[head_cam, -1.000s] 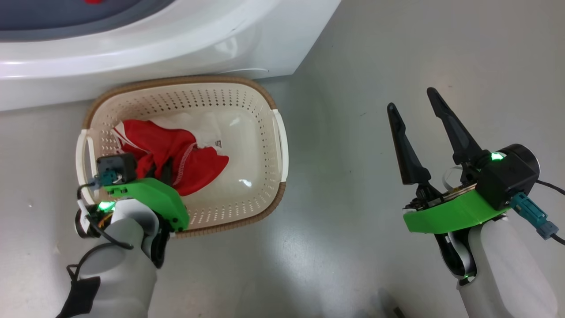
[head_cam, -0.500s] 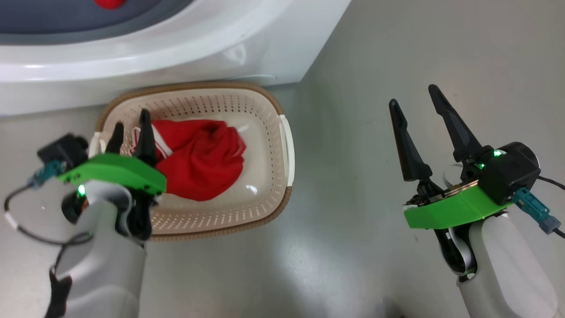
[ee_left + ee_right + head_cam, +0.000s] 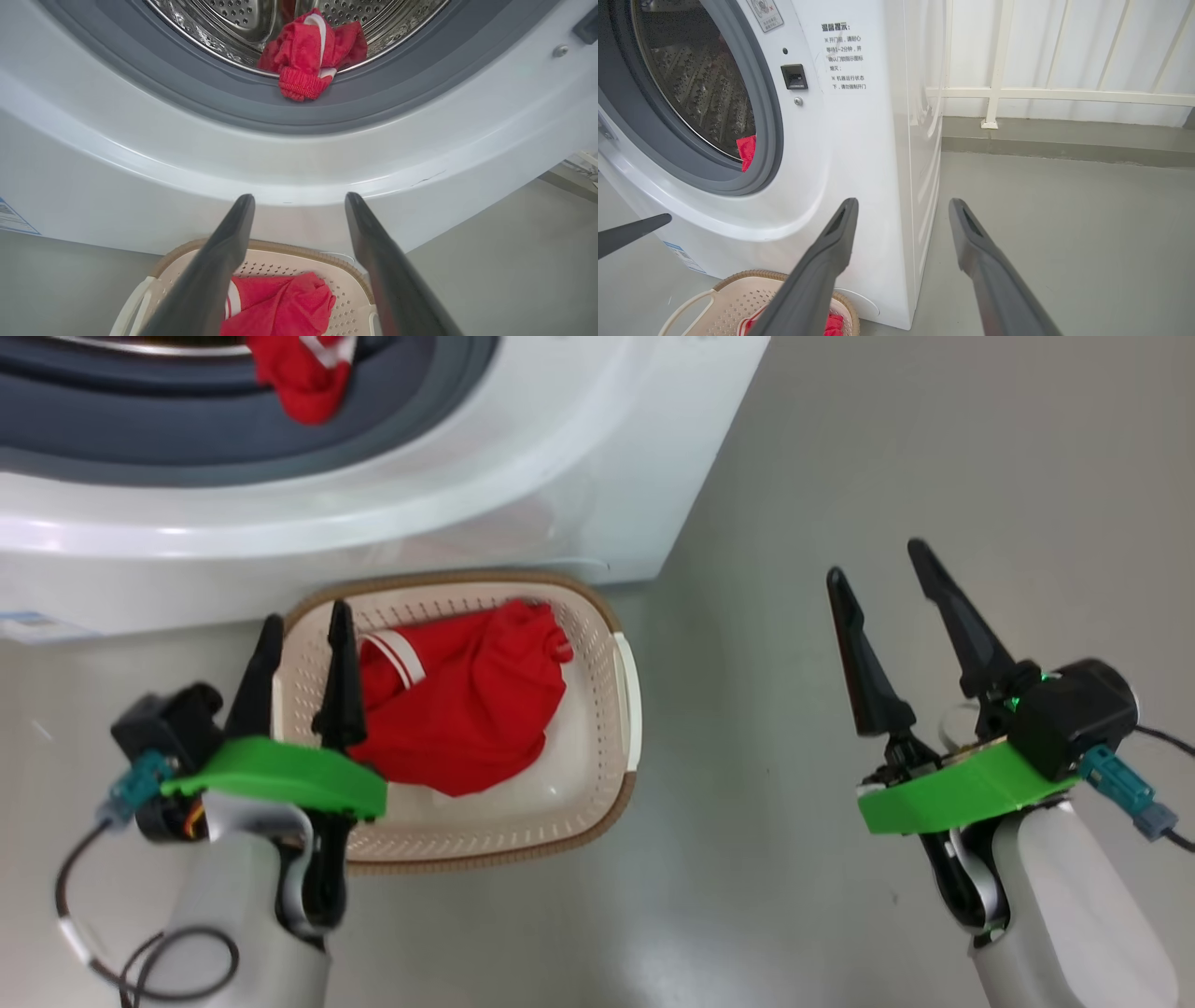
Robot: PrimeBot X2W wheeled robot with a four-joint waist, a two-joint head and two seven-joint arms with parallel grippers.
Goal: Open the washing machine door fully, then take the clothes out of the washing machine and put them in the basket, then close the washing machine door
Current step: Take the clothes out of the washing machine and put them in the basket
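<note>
One grey floor (image 3: pixel 766 616), smooth and faintly glossy, running back to a pale panelled wall with one white railing (image 3: pixel 999 60). One white washing machine (image 3: pixel 579 457) standing on it, its steel drum (image 3: pixel 224 18) open to view inside one grey rubber seal (image 3: pixel 233 107); one small blue label (image 3: pixel 11 217) low on its front. One cream basket (image 3: pixel 627 691) with a brown rim, on the floor just before the machine; whether they touch cannot be told. Red clothes (image 3: pixel 467 709), two pieces: one heaped in the basket with a white stripe showing; the other garment (image 3: pixel 303 51) at the mouth of the drum, its cuff drooping onto the seal. Two claws: left claw (image 3: pixel 306 616) above the basket's left end, fingers apart, holding nothing; right claw (image 3: pixel 876 560) over bare floor well to the basket's right, fingers apart, empty.
</note>
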